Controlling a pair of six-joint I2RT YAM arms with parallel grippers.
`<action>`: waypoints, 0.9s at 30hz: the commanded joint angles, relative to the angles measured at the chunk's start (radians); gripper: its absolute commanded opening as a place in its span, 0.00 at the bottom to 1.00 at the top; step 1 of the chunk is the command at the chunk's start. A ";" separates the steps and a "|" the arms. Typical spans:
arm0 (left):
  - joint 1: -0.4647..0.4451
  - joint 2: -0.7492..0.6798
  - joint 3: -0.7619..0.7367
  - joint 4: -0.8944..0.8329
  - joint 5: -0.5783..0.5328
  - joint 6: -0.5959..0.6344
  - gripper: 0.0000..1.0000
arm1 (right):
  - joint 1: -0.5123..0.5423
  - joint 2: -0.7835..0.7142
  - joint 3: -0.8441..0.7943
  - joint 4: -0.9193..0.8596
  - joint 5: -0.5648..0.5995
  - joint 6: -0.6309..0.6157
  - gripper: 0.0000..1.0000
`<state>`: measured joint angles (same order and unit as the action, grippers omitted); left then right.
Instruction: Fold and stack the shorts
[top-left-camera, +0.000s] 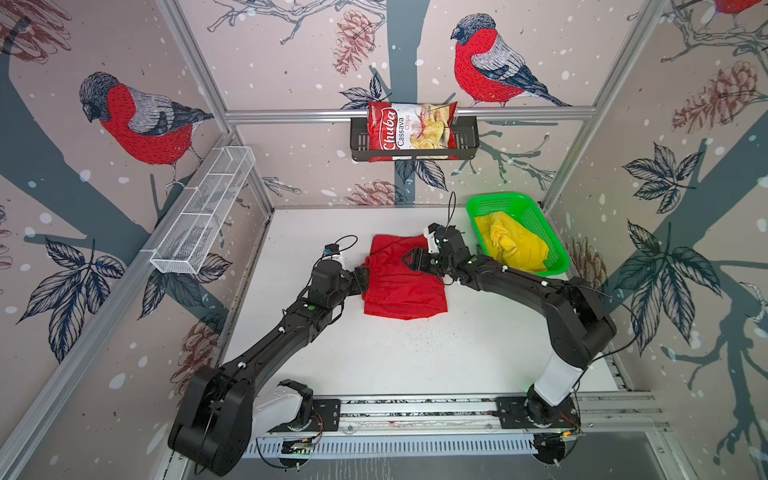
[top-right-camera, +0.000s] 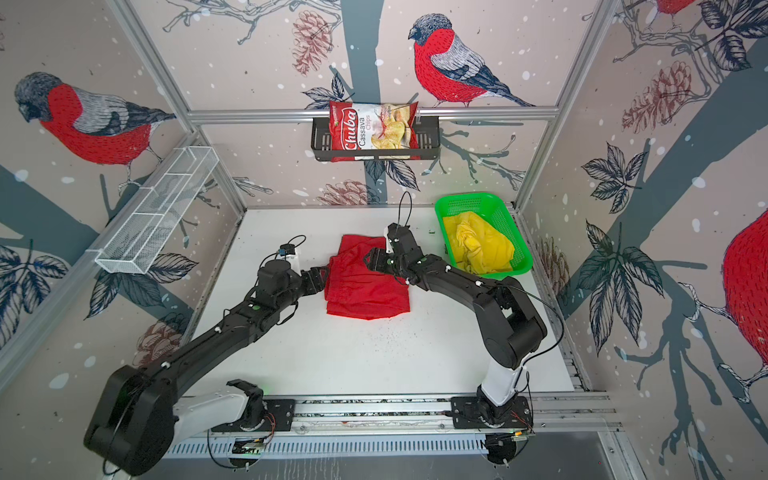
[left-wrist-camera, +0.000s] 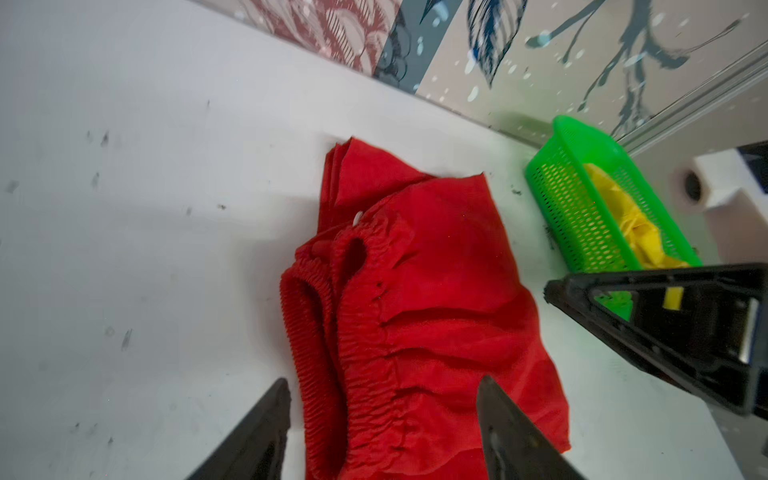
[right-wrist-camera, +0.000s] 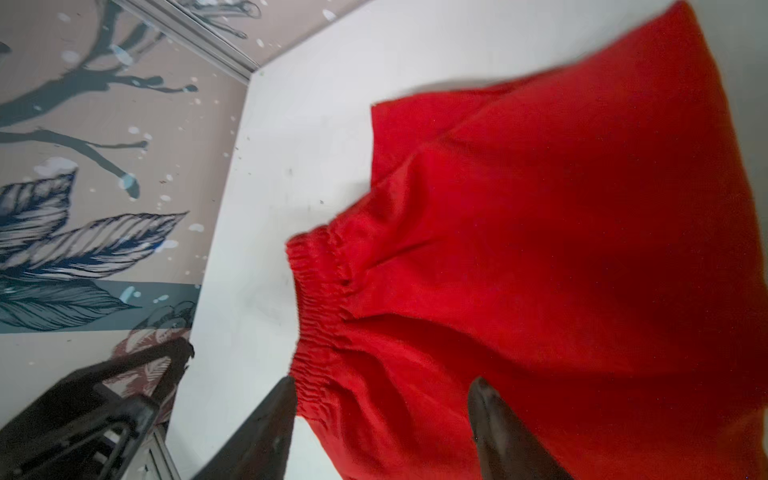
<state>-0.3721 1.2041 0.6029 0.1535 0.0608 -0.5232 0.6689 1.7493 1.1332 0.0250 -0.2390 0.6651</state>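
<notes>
The red shorts (top-left-camera: 405, 286) (top-right-camera: 368, 291) lie folded on the white table, elastic waistband toward the left arm. My left gripper (top-left-camera: 362, 277) (left-wrist-camera: 382, 384) stands open at the waistband edge, its fingers hovering above the gathered cloth (left-wrist-camera: 436, 291) without touching it. From the other side my right gripper (top-left-camera: 409, 258) (right-wrist-camera: 382, 384) hangs open over the red cloth (right-wrist-camera: 561, 249), gripping nothing. The yellow shorts (top-left-camera: 513, 245) (top-right-camera: 482, 245) (left-wrist-camera: 636, 224) sit crumpled in the green basket (top-left-camera: 492, 198) at the back right.
A Chuba chips bag (top-left-camera: 409, 131) sits in a black rack on the back wall. A white wire shelf (top-left-camera: 203, 212) juts from the left wall. The arms' base rail (top-left-camera: 415, 409) runs along the table's front edge.
</notes>
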 joint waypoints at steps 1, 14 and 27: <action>0.002 0.080 0.026 0.033 0.012 -0.017 0.77 | 0.003 0.006 -0.045 0.045 0.013 -0.011 0.67; 0.017 0.399 0.176 0.081 0.080 -0.026 0.81 | 0.004 0.106 -0.133 0.120 0.004 -0.009 0.59; 0.016 0.536 0.283 0.266 0.360 0.025 0.38 | 0.003 0.110 -0.211 0.183 0.003 -0.024 0.58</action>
<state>-0.3565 1.7489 0.8761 0.3260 0.3233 -0.5304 0.6712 1.8587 0.9344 0.2131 -0.2359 0.6529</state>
